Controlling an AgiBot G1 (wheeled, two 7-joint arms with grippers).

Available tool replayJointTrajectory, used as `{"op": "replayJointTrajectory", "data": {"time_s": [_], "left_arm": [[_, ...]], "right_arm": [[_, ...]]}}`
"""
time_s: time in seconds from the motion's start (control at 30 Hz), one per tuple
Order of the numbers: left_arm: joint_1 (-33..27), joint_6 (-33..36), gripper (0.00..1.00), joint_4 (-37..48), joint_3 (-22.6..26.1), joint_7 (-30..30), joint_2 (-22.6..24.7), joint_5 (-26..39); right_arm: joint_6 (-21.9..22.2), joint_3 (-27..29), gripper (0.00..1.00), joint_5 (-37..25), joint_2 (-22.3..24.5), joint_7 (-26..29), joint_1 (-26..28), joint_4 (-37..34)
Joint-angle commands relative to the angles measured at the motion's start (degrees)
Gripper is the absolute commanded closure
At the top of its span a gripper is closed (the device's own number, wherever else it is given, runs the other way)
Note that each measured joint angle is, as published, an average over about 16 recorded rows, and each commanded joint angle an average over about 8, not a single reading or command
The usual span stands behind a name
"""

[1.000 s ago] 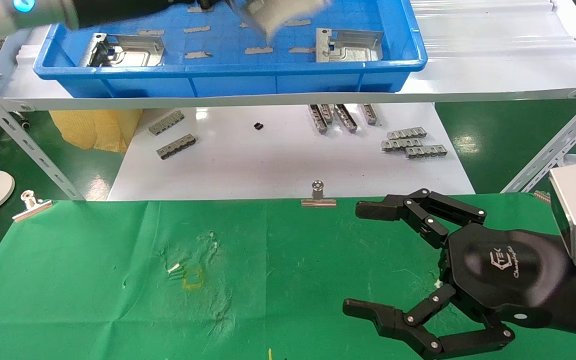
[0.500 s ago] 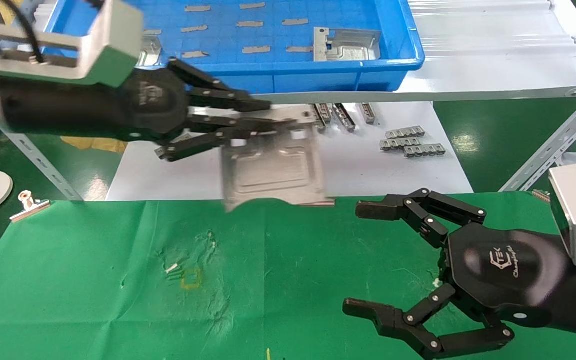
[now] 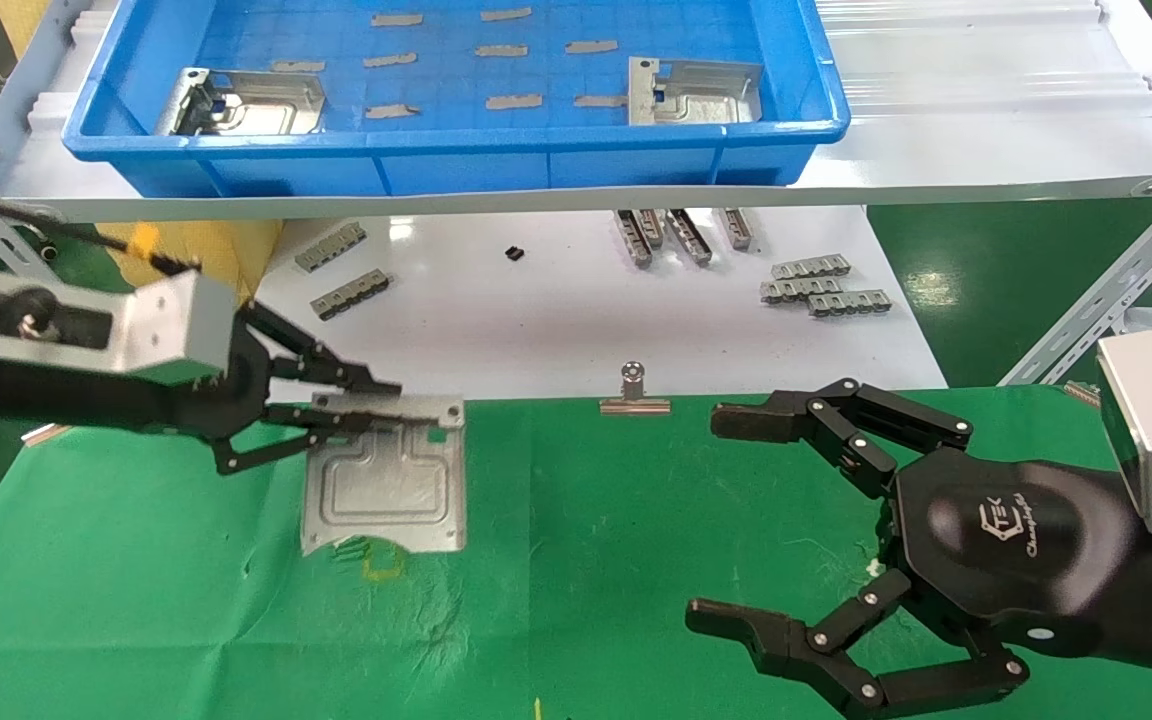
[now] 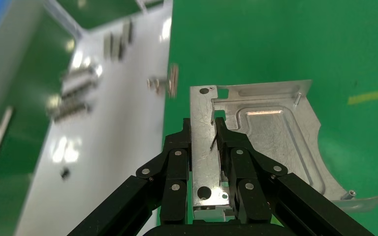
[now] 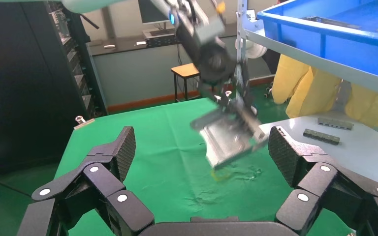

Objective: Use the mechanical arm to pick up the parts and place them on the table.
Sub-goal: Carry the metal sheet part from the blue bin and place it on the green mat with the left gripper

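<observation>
The green table (image 3: 636, 560) fills the near half of the scene, with a white surface (image 3: 556, 320) beyond it and a blue tray (image 3: 456, 160) on a shelf at the far side. A second ago the left gripper (image 3: 356, 400) was up at the tray; half a second ago it was over the white surface with a plate in its grasp. Now it is over the left part of the table, so the carry is nearly done.

The plate (image 3: 386, 485) hangs from that gripper by its far edge, tilted down toward the near side, its lower edge still well above the cloth beside the small yellow mark (image 3: 384, 568). The left wrist view shows both fingers (image 4: 177, 162) pinching the plate's flanged edge (image 4: 204, 147).

Two more plates remain in the tray, one at its left end (image 3: 246, 100) and one toward the right (image 3: 696, 90), so by my judgement the job is about a third done. Lowering and release look like the step left for this piece.

The right gripper (image 3: 726, 520) rests parked over the right of the table, fingers spread wide and holding nothing.
</observation>
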Motion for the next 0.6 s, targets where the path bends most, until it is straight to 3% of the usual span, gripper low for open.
{"op": "replayJointTrajectory", "data": {"time_s": [0.03, 0.37, 0.47, 0.6], "left_arm": [[0.2, -0.5, 1.00, 1.8, 1.4, 1.4, 0.2, 1.4], [3.3, -3.0, 1.00, 11.8, 3.6, 9.5, 5.5, 4.2], [3.4, -4.1, 0.81, 13.5, 3.9, 12.2, 6.3, 4.9], [3.4, -5.6, 0.31, 15.3, 4.2, 15.3, 7.0, 5.4]], "right_arm": [[0.0, 0.0, 0.00, 0.0, 0.0, 0.0, 0.0, 0.0], [0.0, 0.0, 0.00, 0.0, 0.0, 0.0, 0.0, 0.0], [0.0, 0.0, 0.00, 0.0, 0.0, 0.0, 0.0, 0.0], [0.0, 0.0, 0.00, 0.0, 0.0, 0.0, 0.0, 0.0]]}}
